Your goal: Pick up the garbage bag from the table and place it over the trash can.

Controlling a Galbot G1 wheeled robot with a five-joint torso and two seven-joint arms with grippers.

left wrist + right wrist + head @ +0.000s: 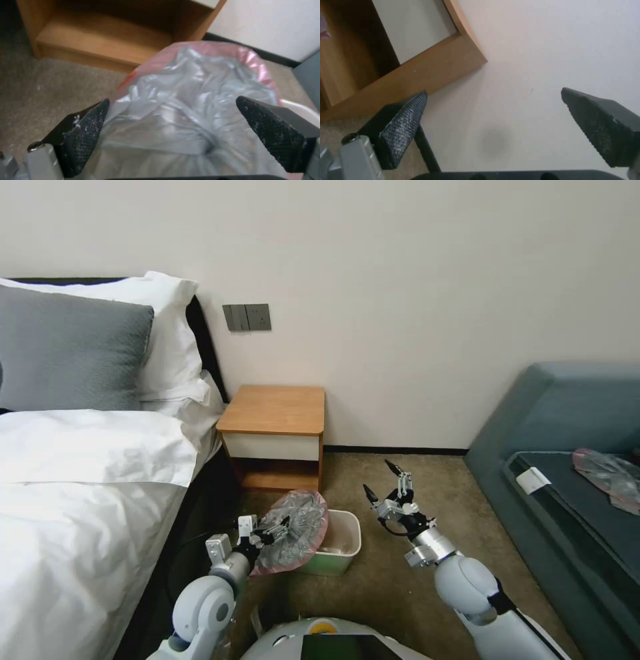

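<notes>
Below, head view: translucent grey plastic garbage bag with pink rim [293,530] hangs over the cream-and-green plastic trash can [343,547], near the orange-brown wooden table [275,410].
Left wrist view: left gripper [171,117] spread wide, bag between its fingers [85,132].
Right wrist view: right gripper [493,110] released, empty, facing the wall.

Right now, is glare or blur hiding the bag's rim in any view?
Head view: sharp, even light, garbage bag and pink rim clear. Left wrist view: soft focus, white highlights on the film, rim still traceable between the left claw's pads. Right wrist view: wall, table.
</notes>
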